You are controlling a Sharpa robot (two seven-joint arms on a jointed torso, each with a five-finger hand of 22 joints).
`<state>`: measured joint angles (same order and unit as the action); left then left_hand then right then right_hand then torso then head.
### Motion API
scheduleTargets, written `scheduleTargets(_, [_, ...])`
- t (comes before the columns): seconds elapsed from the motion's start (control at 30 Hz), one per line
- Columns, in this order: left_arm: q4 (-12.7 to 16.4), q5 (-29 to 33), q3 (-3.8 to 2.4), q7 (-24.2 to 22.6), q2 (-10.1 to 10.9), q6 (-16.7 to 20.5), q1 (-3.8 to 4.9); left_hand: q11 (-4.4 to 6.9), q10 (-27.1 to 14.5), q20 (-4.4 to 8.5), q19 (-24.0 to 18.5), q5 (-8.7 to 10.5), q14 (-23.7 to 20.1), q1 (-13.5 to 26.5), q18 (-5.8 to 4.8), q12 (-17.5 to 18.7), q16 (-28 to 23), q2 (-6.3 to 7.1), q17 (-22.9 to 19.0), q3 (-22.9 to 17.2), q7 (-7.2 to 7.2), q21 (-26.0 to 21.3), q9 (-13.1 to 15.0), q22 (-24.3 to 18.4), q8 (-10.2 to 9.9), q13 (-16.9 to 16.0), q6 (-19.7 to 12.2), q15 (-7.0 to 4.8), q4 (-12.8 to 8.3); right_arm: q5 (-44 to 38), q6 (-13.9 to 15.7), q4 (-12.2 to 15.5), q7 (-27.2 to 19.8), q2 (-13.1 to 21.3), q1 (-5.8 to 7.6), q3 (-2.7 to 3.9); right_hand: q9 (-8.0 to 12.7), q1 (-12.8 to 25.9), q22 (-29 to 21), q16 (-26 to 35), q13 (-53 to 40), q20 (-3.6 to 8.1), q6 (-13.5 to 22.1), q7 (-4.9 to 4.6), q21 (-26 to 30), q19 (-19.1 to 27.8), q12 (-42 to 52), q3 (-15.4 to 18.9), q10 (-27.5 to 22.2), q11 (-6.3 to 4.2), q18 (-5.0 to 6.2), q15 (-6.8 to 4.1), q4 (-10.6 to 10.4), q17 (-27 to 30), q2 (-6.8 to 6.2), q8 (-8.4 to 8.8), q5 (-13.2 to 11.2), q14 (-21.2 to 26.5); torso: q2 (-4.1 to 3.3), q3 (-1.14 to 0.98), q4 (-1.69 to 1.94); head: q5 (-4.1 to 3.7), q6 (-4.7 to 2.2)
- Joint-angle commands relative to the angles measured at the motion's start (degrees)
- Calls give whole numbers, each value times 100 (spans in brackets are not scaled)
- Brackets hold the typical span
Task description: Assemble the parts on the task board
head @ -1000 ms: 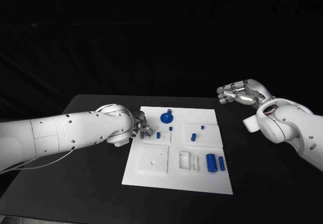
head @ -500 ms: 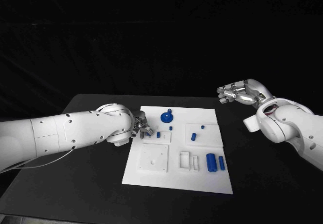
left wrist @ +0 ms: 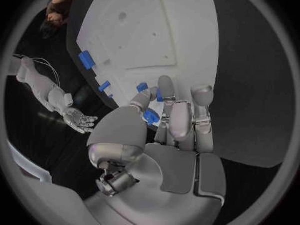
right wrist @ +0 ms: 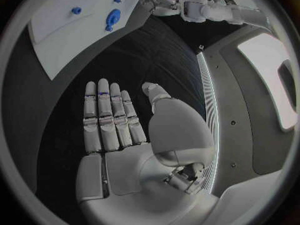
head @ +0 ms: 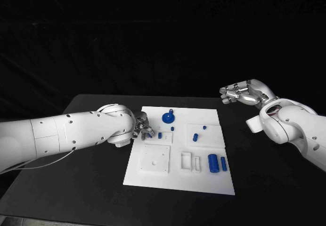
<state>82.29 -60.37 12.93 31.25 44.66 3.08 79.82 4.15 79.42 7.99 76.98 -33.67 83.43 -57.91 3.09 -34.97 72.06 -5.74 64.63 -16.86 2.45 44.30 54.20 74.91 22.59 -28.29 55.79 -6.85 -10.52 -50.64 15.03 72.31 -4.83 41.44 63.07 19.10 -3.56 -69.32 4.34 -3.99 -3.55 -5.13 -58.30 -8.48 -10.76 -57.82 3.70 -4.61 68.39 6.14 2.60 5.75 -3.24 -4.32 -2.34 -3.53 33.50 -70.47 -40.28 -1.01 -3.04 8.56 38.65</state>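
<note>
L hand (head: 141,128) at the task board (head: 204,183) left edge, far end, pinching a small blue part (left wrist: 150,116) betw thumb and fingers; I judge it's poised for seating. R hand (head: 243,94) raised far right, fingers apart, holding nothing, clear of work.

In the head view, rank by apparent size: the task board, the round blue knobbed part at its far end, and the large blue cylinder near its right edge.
1. Task board
2. Large blue cylinder
3. Round blue knobbed part; it lies farther from the camera.
</note>
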Motion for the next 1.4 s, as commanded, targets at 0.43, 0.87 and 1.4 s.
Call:
scheduleTargets(0.43, [12,8,34,44,-5,-327,-49,8,3,1,9,-23,20,-66,-52,-3,-1,-24,5,-152,-278,12,-7,299,-35,-6,316,3,-157,-48,-70,-1,-39,-6,-9,6,-8,-14,-7,27,3,17,35,16,29,23,-26,15,-19,0,-9,-13,-8,7,17,-4,10,33,4,-3,-3,2,-4])
scheduleTargets(0.87, [-4,-6,34,47,-8,-413,-49,4,7,-1,2,-9,16,-83,-53,4,-5,-28,4,-148,-276,11,-12,300,-48,-4,324,5,-175,-48,-74,-1,-43,-10,-12,6,-8,-8,-9,28,4,17,35,15,31,23,-27,7,-21,1,-10,-13,-16,9,11,-4,17,36,1,-2,-5,9,1])
scheduleTargets(1.4, [-92,-50,34,115,-86,-588,-49,4,-5,12,25,24,13,-72,-42,4,-11,-18,-4,-112,-274,73,-35,316,-76,-10,311,-10,-128,-47,-71,-3,-50,-21,-15,6,-9,-1,-9,28,3,16,35,15,32,25,-26,11,-22,1,-10,-12,-22,8,14,-5,21,39,1,-7,-9,2,-9])
